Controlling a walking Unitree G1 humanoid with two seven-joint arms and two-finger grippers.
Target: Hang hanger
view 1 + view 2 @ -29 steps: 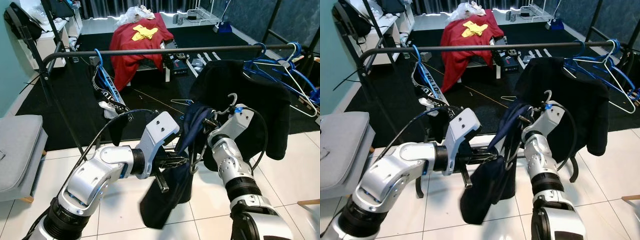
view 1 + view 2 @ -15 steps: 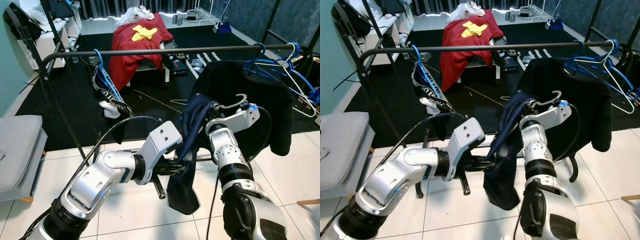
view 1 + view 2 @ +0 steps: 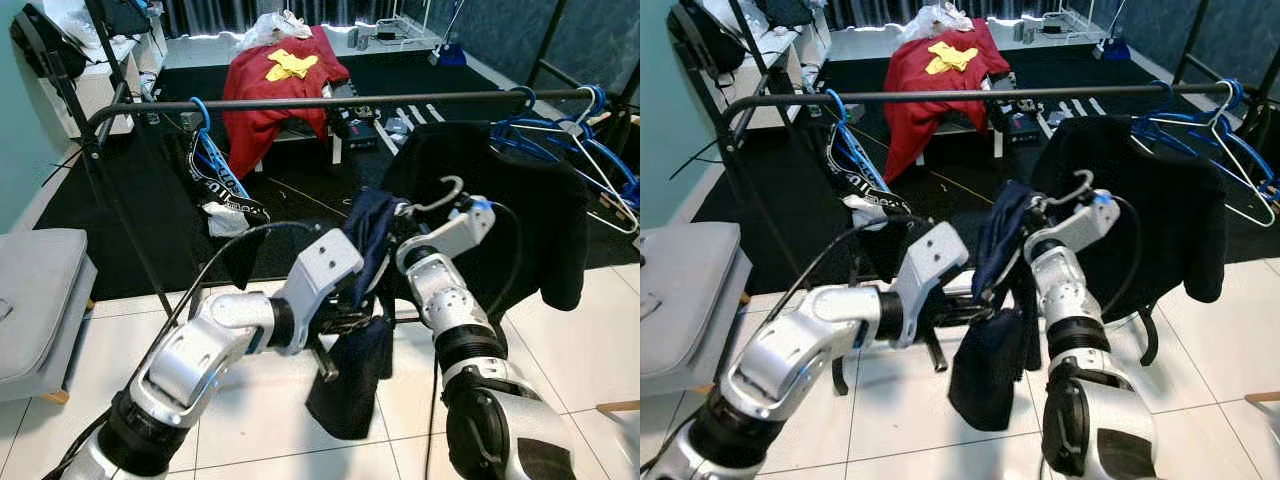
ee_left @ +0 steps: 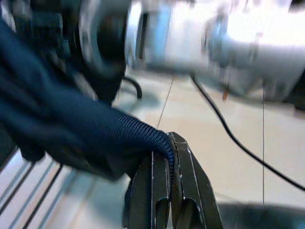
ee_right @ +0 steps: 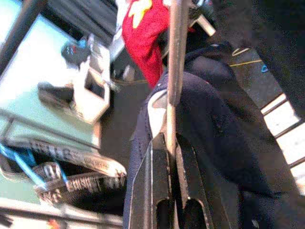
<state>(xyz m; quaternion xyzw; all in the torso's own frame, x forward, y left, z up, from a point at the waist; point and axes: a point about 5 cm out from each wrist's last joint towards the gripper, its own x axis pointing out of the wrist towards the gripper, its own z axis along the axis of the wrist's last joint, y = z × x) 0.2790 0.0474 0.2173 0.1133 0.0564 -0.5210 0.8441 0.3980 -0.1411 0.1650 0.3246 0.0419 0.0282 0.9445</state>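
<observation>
A pale metal hanger (image 3: 444, 193) carries a navy garment (image 3: 352, 372) that droops toward the tiled floor. My right gripper (image 3: 408, 218) is shut on the hanger just below its hook, which the right wrist view shows as the hanger wire (image 5: 174, 57) clamped at the gripper (image 5: 167, 143). My left gripper (image 3: 356, 316) is shut on a fold of the navy garment (image 4: 71, 129), pinched at the gripper (image 4: 170, 142). The black clothes rail (image 3: 320, 101) runs across above and behind the hook, apart from it.
A black garment (image 3: 510, 200) and several blue hangers (image 3: 560, 140) hang at the rail's right end. A blue hanger with a black strap (image 3: 207, 160) hangs near its left end. A red cloth (image 3: 275, 80) lies beyond. A grey seat (image 3: 35, 300) stands at left.
My right gripper has carried the hanger a little up and to the left, and the navy garment has swung with it. My left gripper stays shut on the fabric.
</observation>
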